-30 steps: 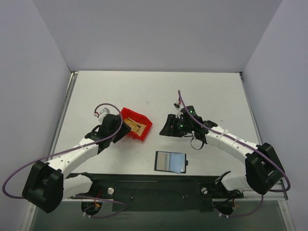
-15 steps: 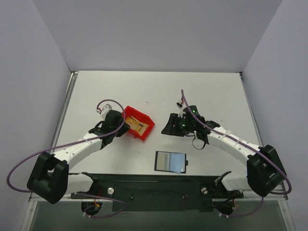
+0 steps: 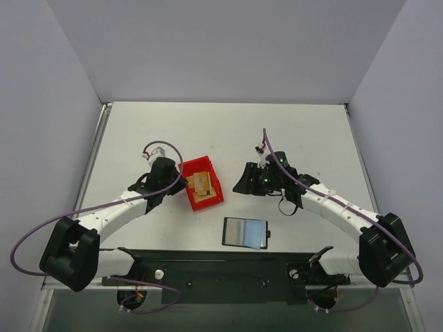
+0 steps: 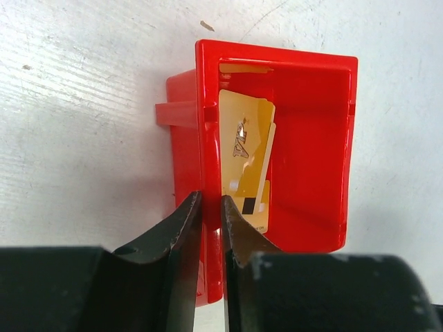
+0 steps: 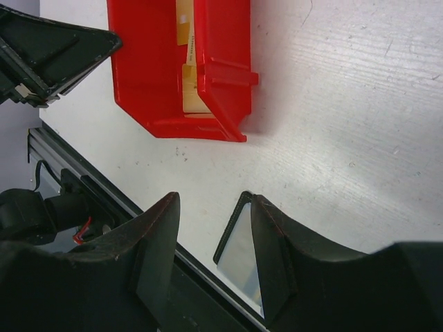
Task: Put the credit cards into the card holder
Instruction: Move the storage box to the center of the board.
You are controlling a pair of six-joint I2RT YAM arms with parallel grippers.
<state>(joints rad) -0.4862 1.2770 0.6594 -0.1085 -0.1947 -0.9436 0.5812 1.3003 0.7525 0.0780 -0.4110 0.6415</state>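
Here, gold credit cards (image 4: 246, 162) lie in a red bin (image 4: 315, 152), long edges along its length. The left gripper (image 4: 211, 207) pinches the bin's wall; the right gripper (image 5: 213, 207) hovers half-open.

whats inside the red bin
Gold-tan credit cards lie overlapped in the red bin, one showing a small black patch. Their number is unclear, since the top card covers those beneath.

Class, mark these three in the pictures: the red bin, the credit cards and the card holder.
red bin (image 4: 311, 159): left wrist view, bare inner floor.
credit cards (image 4: 246, 149): left wrist view, gold face of a card inside the bin.
card holder (image 3: 244, 232): top external view, pale inside face.
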